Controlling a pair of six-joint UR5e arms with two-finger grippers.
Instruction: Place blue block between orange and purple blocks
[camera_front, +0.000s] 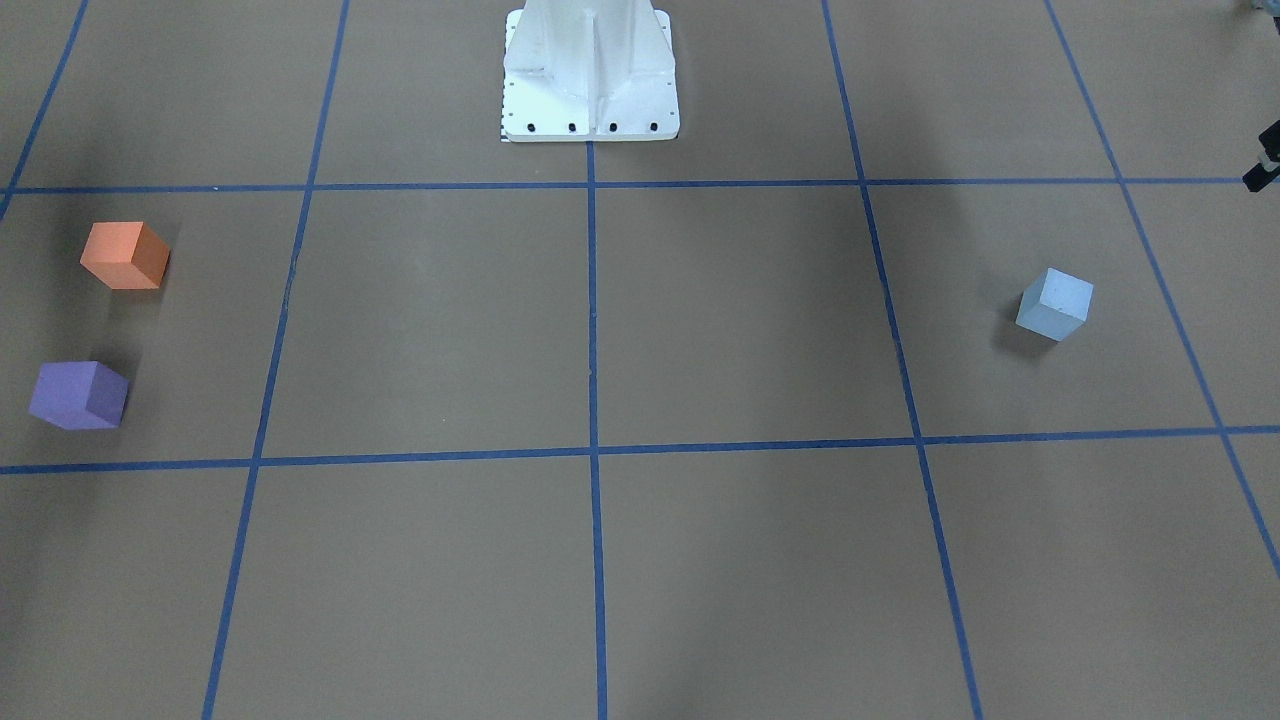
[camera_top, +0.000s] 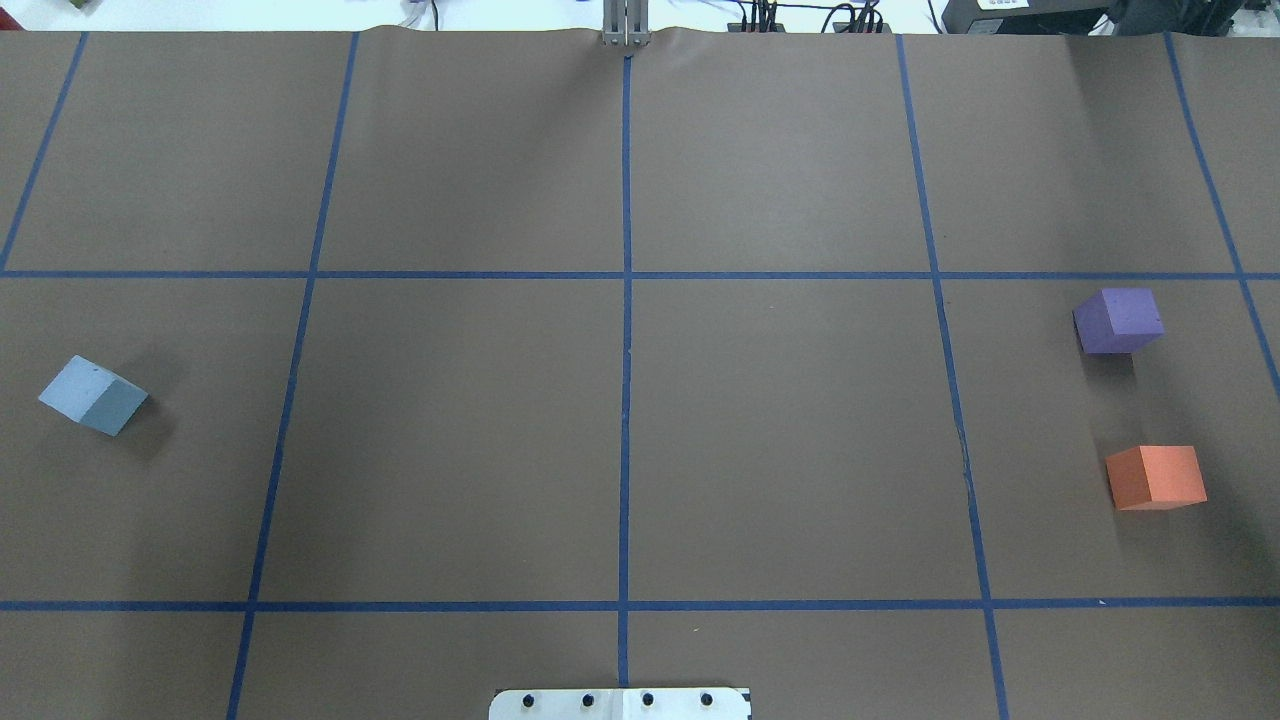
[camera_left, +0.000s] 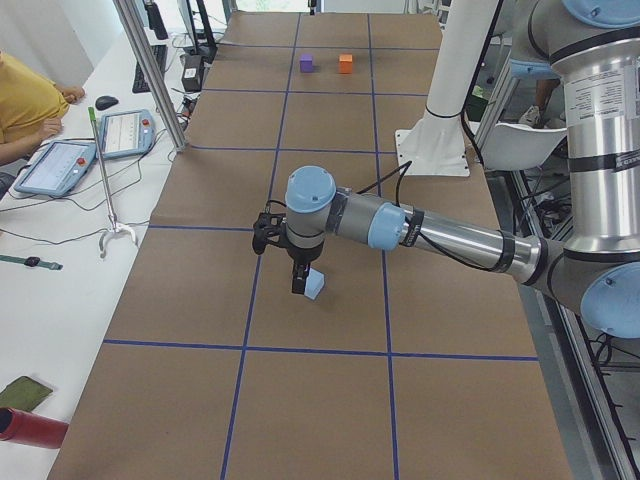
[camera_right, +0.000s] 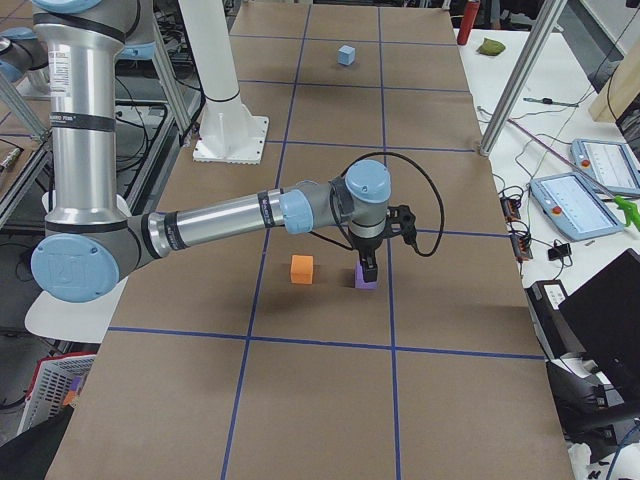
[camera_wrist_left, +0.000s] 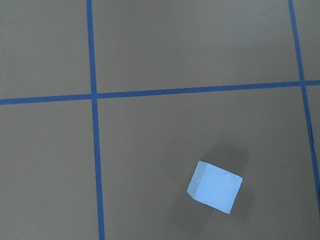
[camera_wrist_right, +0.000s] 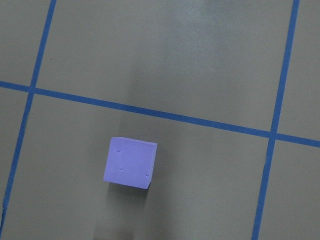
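The light blue block (camera_front: 1055, 304) lies alone on the brown table, far from the other two; it also shows in the overhead view (camera_top: 92, 395) and the left wrist view (camera_wrist_left: 215, 186). The orange block (camera_top: 1156, 477) and the purple block (camera_top: 1118, 320) sit near each other with a gap between them. My left gripper (camera_left: 298, 284) hangs above the blue block (camera_left: 315, 285). My right gripper (camera_right: 368, 270) hangs above the purple block (camera_right: 366, 283), beside the orange block (camera_right: 301, 269). I cannot tell whether either gripper is open or shut.
The white robot base (camera_front: 590, 70) stands at the table's edge in the middle. Blue tape lines grid the table. A side bench with tablets (camera_left: 55, 165), a metal post (camera_left: 150, 70) and a seated person in yellow (camera_left: 25, 100) lies across the table from the robot.
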